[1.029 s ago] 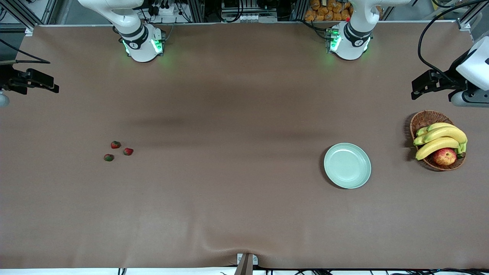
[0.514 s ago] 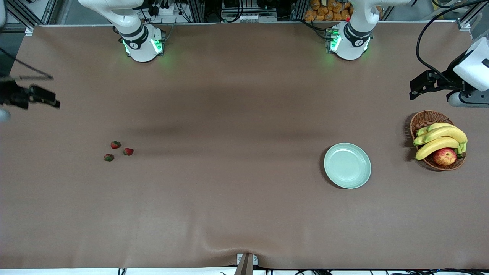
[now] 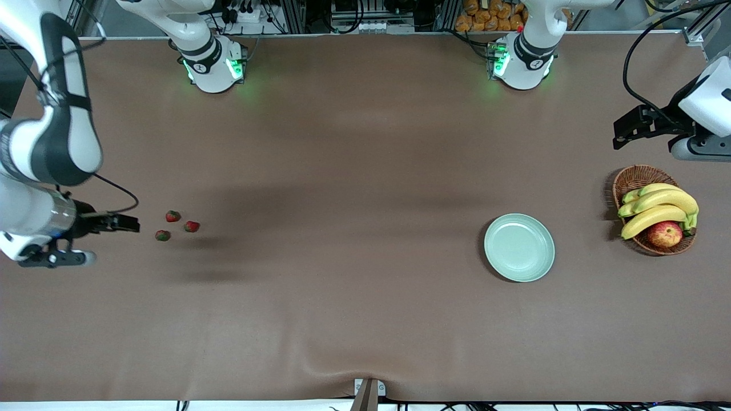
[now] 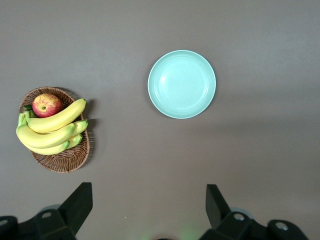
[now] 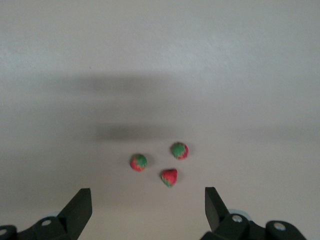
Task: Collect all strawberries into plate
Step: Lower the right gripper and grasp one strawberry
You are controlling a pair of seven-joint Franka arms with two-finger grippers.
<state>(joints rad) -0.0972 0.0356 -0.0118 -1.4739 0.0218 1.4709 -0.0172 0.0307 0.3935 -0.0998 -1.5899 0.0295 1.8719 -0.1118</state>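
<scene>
From my remote seat: three strawberries [image 3: 173, 216] [image 3: 192, 226] [image 3: 163, 235] lie clustered on the brown bench [image 3: 342, 171] toward the right arm's end, none on the plate [image 3: 519, 247], which sits bare well apart from them toward the left arm's end. The right hand [image 3: 123, 223], fingers spread and holding nothing, hangs just beside the berries. The left hand [image 3: 628, 127], likewise spread and empty, waits above the bench near the basket [image 3: 634, 178] of bananas [image 3: 657, 208] and an apple [image 3: 665, 234].
</scene>
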